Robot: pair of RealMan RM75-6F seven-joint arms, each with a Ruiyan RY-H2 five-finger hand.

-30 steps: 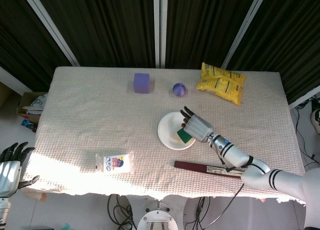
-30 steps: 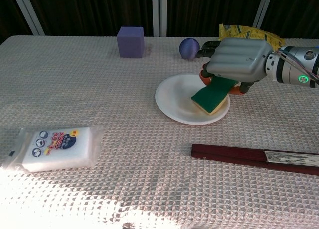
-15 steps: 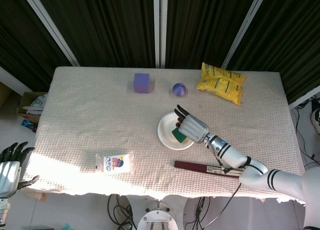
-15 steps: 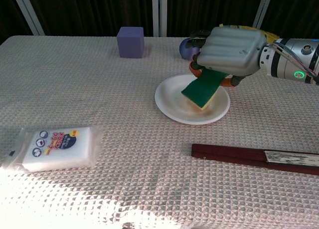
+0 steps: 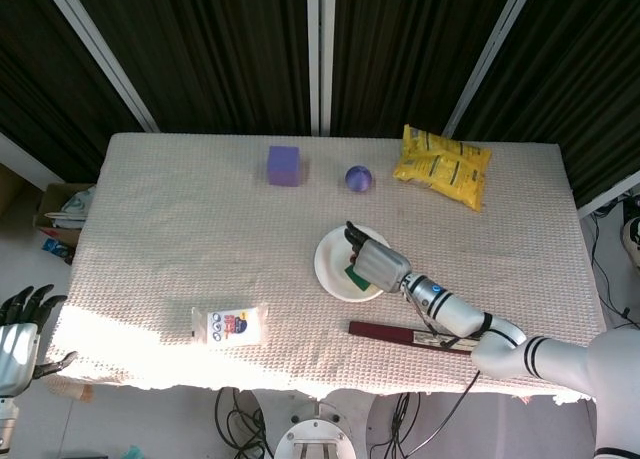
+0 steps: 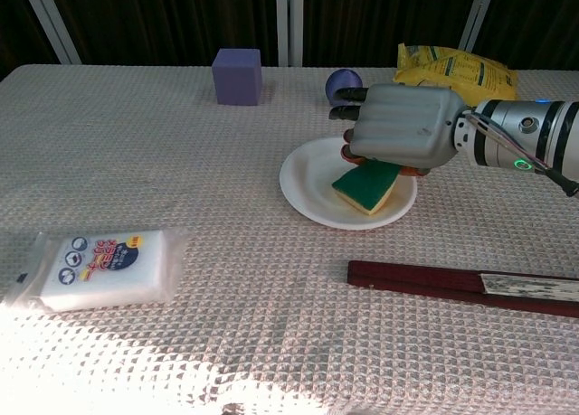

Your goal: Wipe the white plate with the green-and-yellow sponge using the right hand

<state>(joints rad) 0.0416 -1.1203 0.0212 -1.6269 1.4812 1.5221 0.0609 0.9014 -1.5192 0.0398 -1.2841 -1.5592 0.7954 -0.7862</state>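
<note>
since a second ago the right hand (image 6: pixel 403 126) has swept the sponge (image 6: pixel 365 185) leftward across the plate (image 6: pixel 308 182) and laid it flatter, so it now rests yellow side down on the plate's middle instead of tipped up on the right side. nearest the robot on the desk (image 6: pixel 226 279) lie a packet (image 6: pixel 99 268) at left and a dark red bar (image 6: pixel 452 281) at right, both well apart from the plate. on the plate, the fingers (image 6: pixel 348 94) curl down over the sponge and hold it from above, knuckles facing the chest camera; the grip points underneath are hidden. the sponge's long axis seems to run from near left to far right, straight under the palm, so the next stroke probably just needs a push across the plate. the left hand (image 5: pixel 22 324) hangs off the desk's left edge, fingers apart, holding nothing, far from the work. beyond stand a purple cube (image 6: pixel 237 75), a ball (image 6: pixel 342 86) and a yellow bag (image 6: pixel 452 69).
</note>
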